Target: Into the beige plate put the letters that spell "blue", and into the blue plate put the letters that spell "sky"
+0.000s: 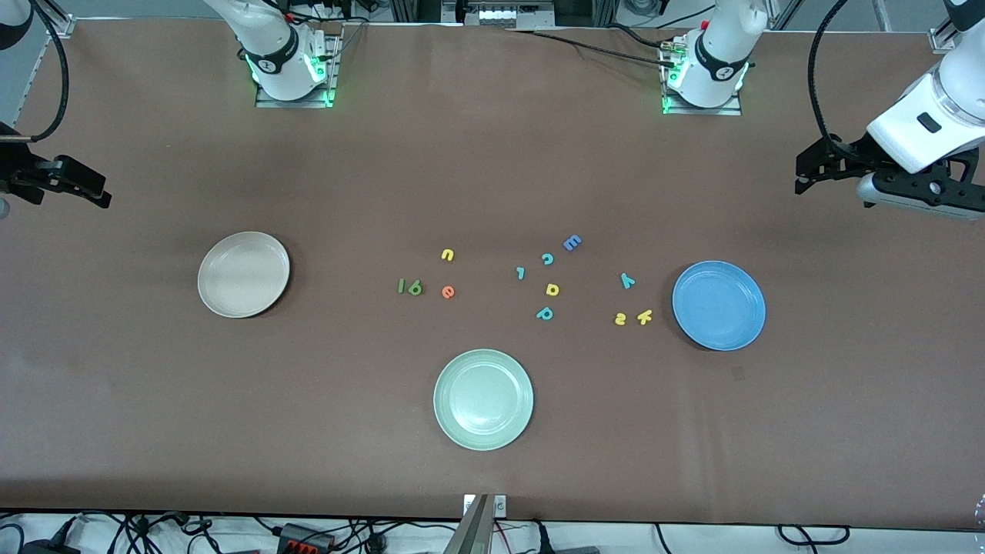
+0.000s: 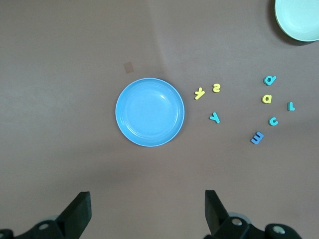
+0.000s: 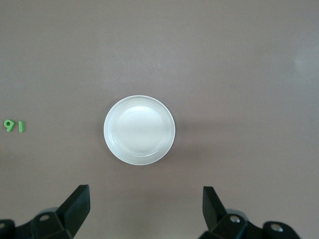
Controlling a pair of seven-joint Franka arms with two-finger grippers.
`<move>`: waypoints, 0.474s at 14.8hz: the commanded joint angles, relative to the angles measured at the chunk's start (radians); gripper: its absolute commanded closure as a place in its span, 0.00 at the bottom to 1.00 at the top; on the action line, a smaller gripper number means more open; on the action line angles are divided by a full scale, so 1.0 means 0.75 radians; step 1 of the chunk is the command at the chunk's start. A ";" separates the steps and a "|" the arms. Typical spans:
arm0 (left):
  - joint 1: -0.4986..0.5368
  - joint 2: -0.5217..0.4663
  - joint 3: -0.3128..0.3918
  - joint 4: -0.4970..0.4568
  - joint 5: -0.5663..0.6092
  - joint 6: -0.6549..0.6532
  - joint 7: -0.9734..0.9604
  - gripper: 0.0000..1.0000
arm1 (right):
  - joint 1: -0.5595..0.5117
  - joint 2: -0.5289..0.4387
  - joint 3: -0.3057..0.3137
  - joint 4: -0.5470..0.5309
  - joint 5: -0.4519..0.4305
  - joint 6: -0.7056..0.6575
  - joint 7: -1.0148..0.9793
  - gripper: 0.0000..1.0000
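Observation:
The beige plate lies toward the right arm's end and holds nothing. The blue plate lies toward the left arm's end, also bare. Green l, dark green b, orange e and yellow u sit together mid-table. Teal y, yellow s and yellow k lie beside the blue plate. My left gripper hangs open high above that plate's end. My right gripper hangs open high above the beige plate's end.
A pale green plate sits nearer the front camera than the letters. Between the two letter groups lie a blue E, teal c, teal l, yellow a and teal p.

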 commanded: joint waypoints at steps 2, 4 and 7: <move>-0.012 0.020 0.020 0.045 -0.013 -0.030 0.029 0.00 | 0.004 -0.014 -0.001 -0.013 -0.002 -0.010 0.001 0.00; -0.012 0.020 0.020 0.047 -0.013 -0.028 0.027 0.00 | 0.022 0.072 0.001 -0.017 -0.002 -0.014 0.012 0.00; -0.012 0.020 0.016 0.045 -0.013 -0.030 0.027 0.00 | 0.053 0.274 0.003 -0.013 0.041 0.032 0.016 0.00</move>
